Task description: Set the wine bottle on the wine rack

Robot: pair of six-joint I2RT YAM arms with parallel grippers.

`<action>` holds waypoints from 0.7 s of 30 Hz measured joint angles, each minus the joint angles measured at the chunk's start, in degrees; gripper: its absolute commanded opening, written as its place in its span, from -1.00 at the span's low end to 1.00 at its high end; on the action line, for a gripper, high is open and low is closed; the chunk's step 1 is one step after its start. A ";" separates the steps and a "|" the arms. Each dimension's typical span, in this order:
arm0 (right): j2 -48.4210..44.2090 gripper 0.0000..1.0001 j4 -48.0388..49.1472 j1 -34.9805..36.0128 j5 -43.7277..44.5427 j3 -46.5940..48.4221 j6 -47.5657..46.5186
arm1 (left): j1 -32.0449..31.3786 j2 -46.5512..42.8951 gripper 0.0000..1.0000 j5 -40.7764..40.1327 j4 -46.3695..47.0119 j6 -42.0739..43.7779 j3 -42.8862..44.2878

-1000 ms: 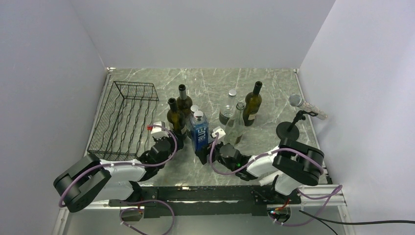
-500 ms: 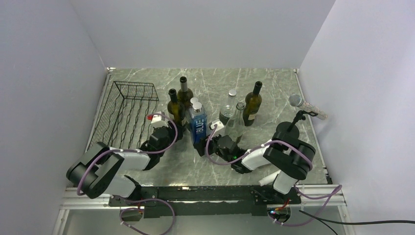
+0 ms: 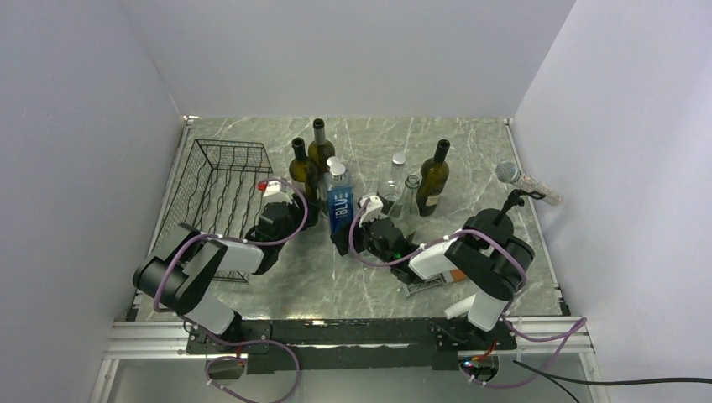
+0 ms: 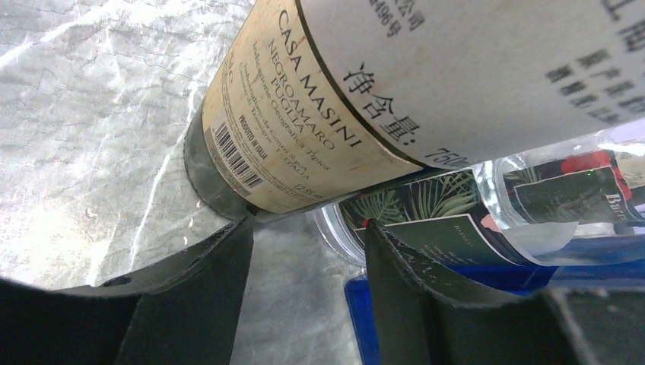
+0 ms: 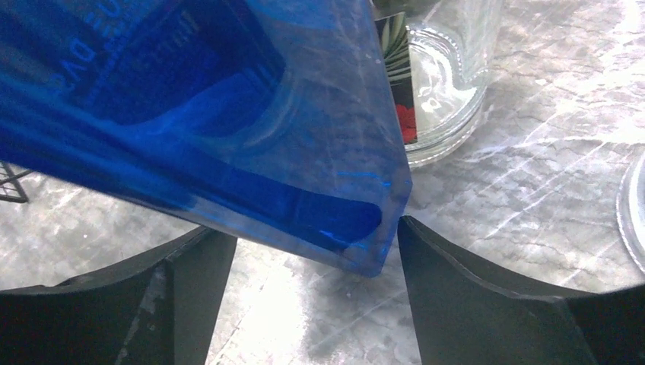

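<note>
Near the table's point(image 3: 470, 151) middle, just right of the wine rack point(image 3: 214, 201) lying along the left edge, the left pincer point(image 4: 304, 228) is opening beside the upright wine bottle's base, while the right pincer point(image 5: 304, 228) is straddling a blue bottle point(image 5: 228, 114), fingers wide, grip impossible to judge.

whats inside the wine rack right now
No bottle shows inside the wine rack, only its bare wire lattice. The left arm lies over the rack's near end, so what sits in that part cannot be seen.
</note>
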 measured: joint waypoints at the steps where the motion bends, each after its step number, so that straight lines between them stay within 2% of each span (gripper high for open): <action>1: 0.00 0.77 -0.26 -0.07 0.09 0.04 -0.02 | 0.07 0.00 0.30 0.11 0.00 0.00 0.00; 3: -0.15 0.96 -1.22 -0.07 0.63 0.04 -0.28 | 0.11 -0.26 0.42 0.09 -0.15 0.07 0.00; 4: -0.48 0.99 -2.21 0.00 1.05 0.04 -0.44 | 0.11 -0.81 0.48 0.00 -0.55 0.13 0.00; 7: -3.30 1.00 -6.69 0.72 2.62 0.02 -0.90 | 0.09 -4.68 0.63 -0.81 -1.88 0.13 -0.83; 12: -12.13 1.00 -15.78 3.43 5.05 1.49 -2.73 | -0.59 -16.20 0.82 -3.87 -5.66 0.00 -3.34; 21: -25.92 1.00 -32.79 3.91 3.65 8.04 -6.38 | -4.02 -35.01 0.91 -8.44 -19.54 -0.09 -4.07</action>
